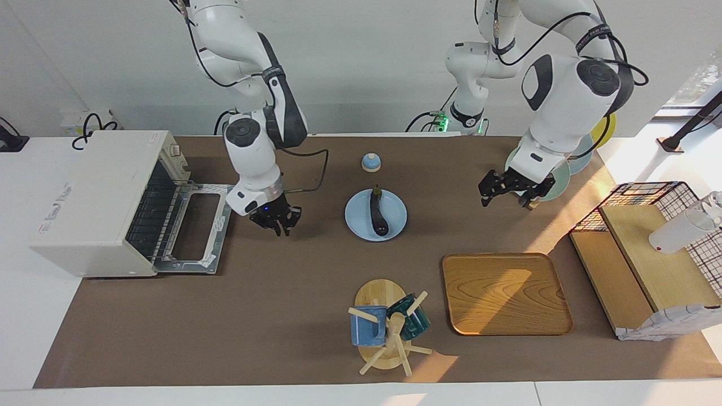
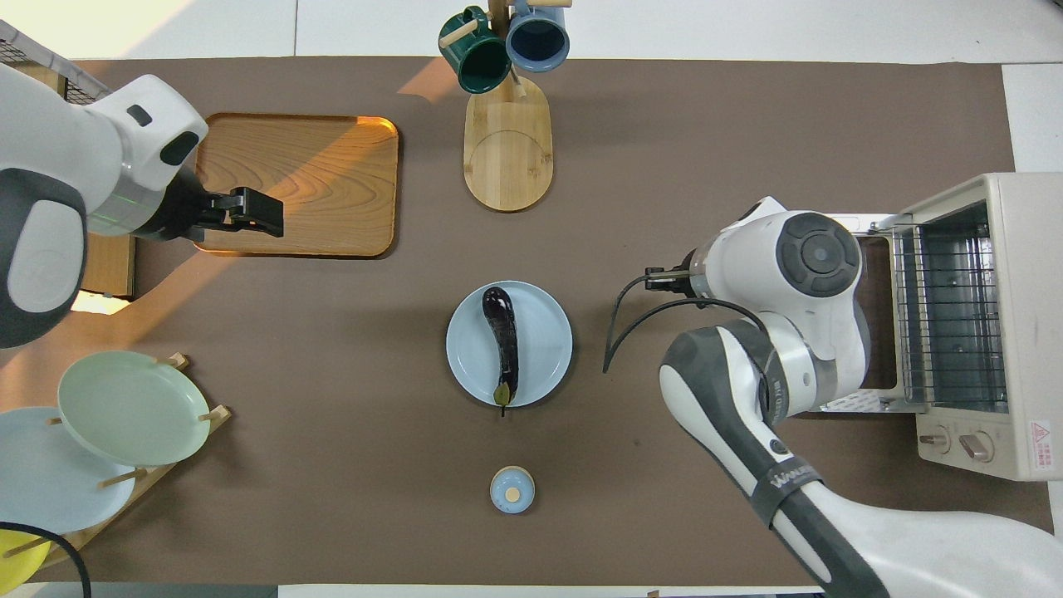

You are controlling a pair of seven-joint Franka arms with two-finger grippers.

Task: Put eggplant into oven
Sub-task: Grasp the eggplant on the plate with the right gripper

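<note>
The dark purple eggplant (image 1: 377, 213) (image 2: 502, 342) lies on a light blue plate (image 1: 396, 221) (image 2: 548, 349) in the middle of the table. The white oven (image 1: 84, 203) (image 2: 1017, 316) stands at the right arm's end. Its door (image 1: 194, 231) is folded down flat and the wire rack (image 2: 947, 316) shows inside. My right gripper (image 1: 281, 230) hangs slightly open and empty just above the table, between the oven door and the plate. In the overhead view the arm partly hides it. My left gripper (image 1: 507, 198) (image 2: 266, 213) is open and empty, raised over the table toward the left arm's end.
A mug tree with a blue and a green mug (image 1: 386, 327) and a wooden tray (image 1: 505, 293) lie farther from the robots than the plate. A small blue bell (image 1: 370, 162) sits nearer. A rack of plates (image 2: 124, 407) and a wire basket with boards (image 1: 648, 248) stand at the left arm's end.
</note>
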